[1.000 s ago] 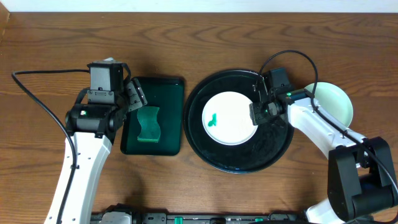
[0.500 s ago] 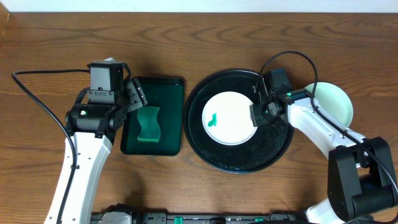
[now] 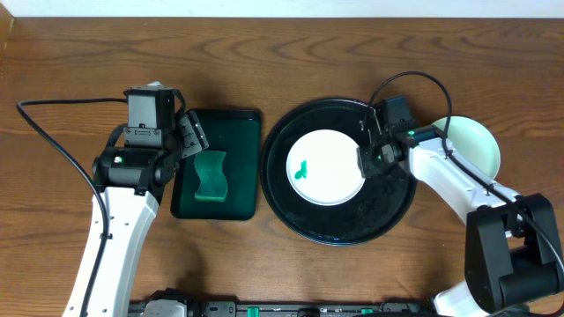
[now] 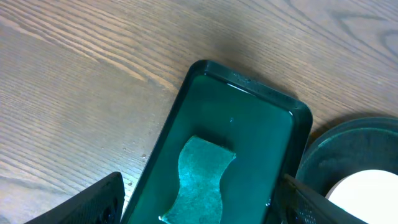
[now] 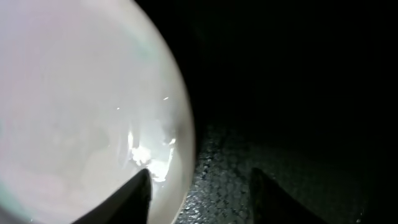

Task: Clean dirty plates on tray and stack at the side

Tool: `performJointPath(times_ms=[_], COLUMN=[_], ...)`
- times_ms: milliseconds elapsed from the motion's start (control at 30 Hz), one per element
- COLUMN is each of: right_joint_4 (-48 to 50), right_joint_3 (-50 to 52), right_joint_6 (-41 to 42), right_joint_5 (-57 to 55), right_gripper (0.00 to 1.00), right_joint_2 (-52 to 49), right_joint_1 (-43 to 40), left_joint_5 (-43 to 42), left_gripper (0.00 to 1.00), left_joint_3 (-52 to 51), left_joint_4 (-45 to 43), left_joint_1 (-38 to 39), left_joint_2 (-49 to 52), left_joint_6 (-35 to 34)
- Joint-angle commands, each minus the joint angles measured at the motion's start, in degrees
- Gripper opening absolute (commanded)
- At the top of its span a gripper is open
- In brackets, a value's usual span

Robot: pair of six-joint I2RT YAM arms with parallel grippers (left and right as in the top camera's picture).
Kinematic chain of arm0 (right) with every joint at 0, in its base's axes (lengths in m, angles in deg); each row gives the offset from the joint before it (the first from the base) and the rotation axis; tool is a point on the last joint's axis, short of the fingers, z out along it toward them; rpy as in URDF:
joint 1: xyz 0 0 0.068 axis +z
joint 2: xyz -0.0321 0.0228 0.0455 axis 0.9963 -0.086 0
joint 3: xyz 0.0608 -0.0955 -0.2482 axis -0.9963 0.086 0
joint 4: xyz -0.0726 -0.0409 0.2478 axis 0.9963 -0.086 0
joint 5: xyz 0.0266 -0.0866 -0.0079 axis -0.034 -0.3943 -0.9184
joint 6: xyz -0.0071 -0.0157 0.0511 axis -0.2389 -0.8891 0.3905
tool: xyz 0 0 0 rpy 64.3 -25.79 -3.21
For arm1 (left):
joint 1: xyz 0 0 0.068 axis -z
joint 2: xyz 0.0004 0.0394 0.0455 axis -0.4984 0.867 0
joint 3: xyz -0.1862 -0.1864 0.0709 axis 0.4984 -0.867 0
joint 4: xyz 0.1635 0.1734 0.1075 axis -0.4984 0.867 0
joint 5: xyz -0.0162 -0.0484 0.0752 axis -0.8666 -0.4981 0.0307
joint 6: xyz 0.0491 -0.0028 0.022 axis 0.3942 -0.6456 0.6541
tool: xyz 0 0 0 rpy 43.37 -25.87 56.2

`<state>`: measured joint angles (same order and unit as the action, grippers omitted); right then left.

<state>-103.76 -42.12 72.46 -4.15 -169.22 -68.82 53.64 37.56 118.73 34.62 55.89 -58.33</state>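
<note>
Right gripper (image 3: 363,161) is seen with jaws apart, straddling the right rim of the white plate (image 3: 324,167), which lies right of frame centre on the black tray (image 3: 339,231). Plate is judged stiff, glossy, slippery and breakable; the thin rim should be pinched squarely. A mint plate (image 3: 476,145) is noted at far right.

Likely a robotics lab: a left arm (image 3: 110,229) and right arm (image 3: 449,180) stand at a wood-grain table (image 3: 264,62), a cable (image 3: 53,141) trailing.

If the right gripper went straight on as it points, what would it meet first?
Likely the rim of the white plate, which lies under the right gripper; beyond it the black tray. Depth unclear.
</note>
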Motion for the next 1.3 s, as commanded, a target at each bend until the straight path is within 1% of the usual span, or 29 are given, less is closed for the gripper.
performJointPath(times_ms=[0,67,133,200,300,433,567,800,933,1133,1200,1267], right_joint_4=[0.44,0.94,1.97,4.09,7.5,8.31,8.37,8.59,8.83,8.9,8.92,8.94], right_joint_3=[0.42,0.61,1.11,2.21,4.02,4.48,4.48,4.48,4.48,4.48,4.48,4.48], right_joint_6=[-0.55,-0.52,-0.52,-0.07,0.59,0.57,0.63,2.71,2.71,2.71,2.71,2.69], right_joint_5=[0.39,0.48,0.5,0.5,0.52,0.52,1.51,1.62,1.6,1.95,3.1,3.96], right_gripper=[0.41,0.36,0.35,0.32,0.23,0.19,0.19,0.04,0.01,0.01,0.02,0.05], right_joint_2=[-0.37,-0.37,-0.37,-0.37,-0.37,-0.37,-0.37,-0.37,-0.37,-0.37,-0.37,-0.37], right_joint_1=[-0.57,-0.5,-0.5,-0.5,-0.5,-0.5,-0.39,-0.39,-0.39,-0.39,-0.39,-0.39], left_joint_5=[0.68,0.68,0.68,0.68,0.68,0.68,0.68,0.68,0.7,0.68,0.66,0.66], left_gripper=[0.78,0.78,0.78,0.78,0.78,0.78,0.78,0.78,0.78,0.78,0.78,0.78], left_joint_3=[0.57,0.57,0.57,0.57,0.57,0.57,0.57,0.57,0.57,0.57,0.57,0.57], left_joint_4=[0.02,0.02,0.02,0.02,0.02,0.02,0.02,0.02,0.02,0.02,-0.07,-0.5], left_joint_1=[0.31,0.31,0.31,0.31,0.31,0.31,0.31,0.31,0.31,0.31,0.31,0.33], left_joint_2=[0.09,0.09,0.09,0.09,0.09,0.09,0.09,0.09,0.09,0.09,0.09,0.09], left_joint_6=[-0.07,-0.07,-0.07,-0.07,-0.07,-0.07,-0.07,-0.07,-0.07,-0.07,-0.09,-0.11])
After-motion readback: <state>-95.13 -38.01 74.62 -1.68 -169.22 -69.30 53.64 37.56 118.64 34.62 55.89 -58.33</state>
